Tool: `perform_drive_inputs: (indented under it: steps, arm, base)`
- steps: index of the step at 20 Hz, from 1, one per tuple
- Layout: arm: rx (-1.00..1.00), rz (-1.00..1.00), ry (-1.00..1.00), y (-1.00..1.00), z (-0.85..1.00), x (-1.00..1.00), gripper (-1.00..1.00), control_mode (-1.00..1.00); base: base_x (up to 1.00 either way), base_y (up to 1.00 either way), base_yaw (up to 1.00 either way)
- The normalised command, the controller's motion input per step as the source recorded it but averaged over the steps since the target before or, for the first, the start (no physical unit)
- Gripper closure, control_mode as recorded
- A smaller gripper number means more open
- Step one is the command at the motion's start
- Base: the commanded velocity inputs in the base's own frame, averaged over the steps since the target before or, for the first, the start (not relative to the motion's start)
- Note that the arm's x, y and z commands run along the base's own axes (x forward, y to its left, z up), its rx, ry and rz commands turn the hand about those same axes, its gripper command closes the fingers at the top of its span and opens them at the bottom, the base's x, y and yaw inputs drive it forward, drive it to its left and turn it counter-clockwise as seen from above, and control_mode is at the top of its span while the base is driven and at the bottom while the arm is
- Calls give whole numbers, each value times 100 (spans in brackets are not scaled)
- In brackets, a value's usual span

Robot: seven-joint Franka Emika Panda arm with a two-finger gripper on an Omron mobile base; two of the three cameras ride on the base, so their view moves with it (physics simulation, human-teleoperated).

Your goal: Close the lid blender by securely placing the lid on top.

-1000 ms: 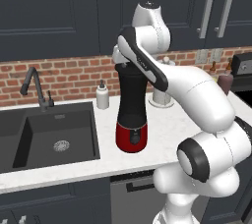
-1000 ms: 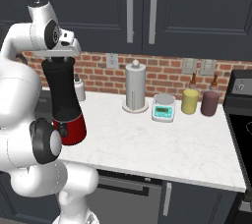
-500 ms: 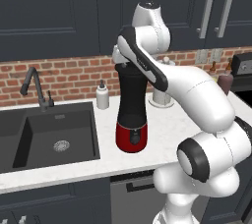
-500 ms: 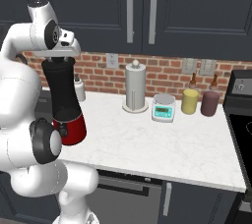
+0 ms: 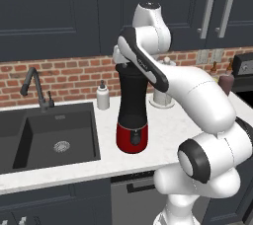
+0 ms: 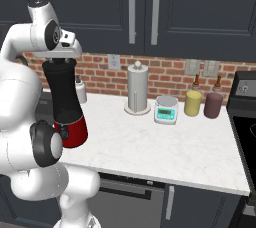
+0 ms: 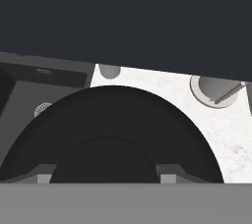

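Lid: As it shows from the hand view, the lid [image 7: 115, 120] is a broad black disc with a raised centre knob, directly under the hand, and it appears to sit on or just over the mouth of the jar; which of the two I cannot tell.
Fingers: the gripper [image 7: 106, 174] is pinched narrow, one light grey tip either side of the knob, so it looks to be holding the lid by that knob.
Blender: the blender [image 5: 132, 115] stands upright on the counter [image 6: 165, 147], near its front edge and just beside the sink [image 5: 54, 135]; the jar's top shows just below the hand in both base views.
Risk: if the lid is off-centre or tilted on the rim, letting go could leave it cocked or send it sliding off; pressing down askew could rock the tall blender on its red base toward the sink.
Neighbours: a small white soap bottle [image 5: 103, 95] stands behind the blender by the brick wall; the paper-towel roll [image 6: 137, 88], a small scale [image 6: 166, 109] and two jars [image 6: 192, 103] stand well apart toward the counter's back edge.
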Motion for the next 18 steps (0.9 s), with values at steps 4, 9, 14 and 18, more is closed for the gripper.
perform_drive_inputs:
  steps: [4, 9, 14, 18]
  arm:
    - [0, -3, 2, -6, -5, -7, 100, -100]
    - [0, -3, 3, -7, -1, -12, 100, -100]
    - [0, -1, 3, -2, -2, -12, 100, -100]
    - [0, 0, 3, 0, -3, -11, 100, -100]
  base:
    - [0, 0, 0]
    - [0, 0, 0]
    - [0, 0, 0]
    - [0, 0, 0]
